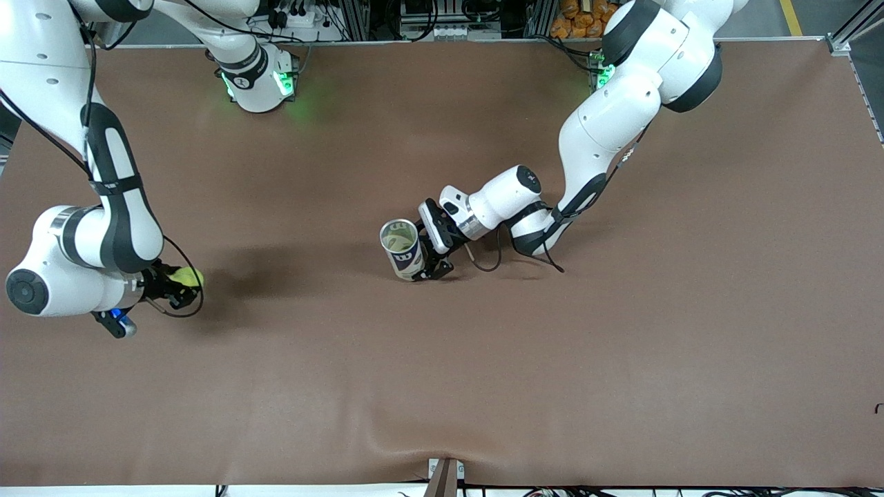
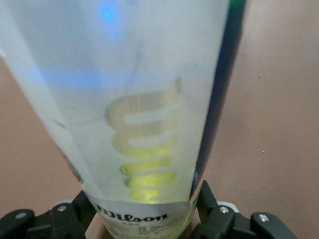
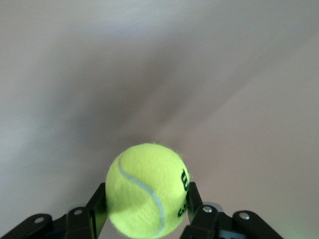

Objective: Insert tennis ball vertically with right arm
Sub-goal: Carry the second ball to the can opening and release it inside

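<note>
- The tennis ball (image 3: 147, 189) sits between the two fingers of the right gripper (image 1: 181, 284), one finger pressed against each side of it, so the jaws are closed on the ball.
- From the front camera the ball (image 1: 186, 277) shows as a yellow-green patch at the gripper's tip, close over the brown table (image 1: 442, 386), well apart from the can and toward the right arm's end of the table.
- The can (image 1: 402, 248), a clear tube with a dark printed label and an open mouth facing up, stands upright near the middle of the table.
- The left gripper (image 1: 429, 261) clamps the can low on its wall, a finger on either side, as the left wrist view shows around the tube's base (image 2: 144, 209).
- Something yellow-green shows through the can's clear wall low down; what it is cannot be told.
</note>
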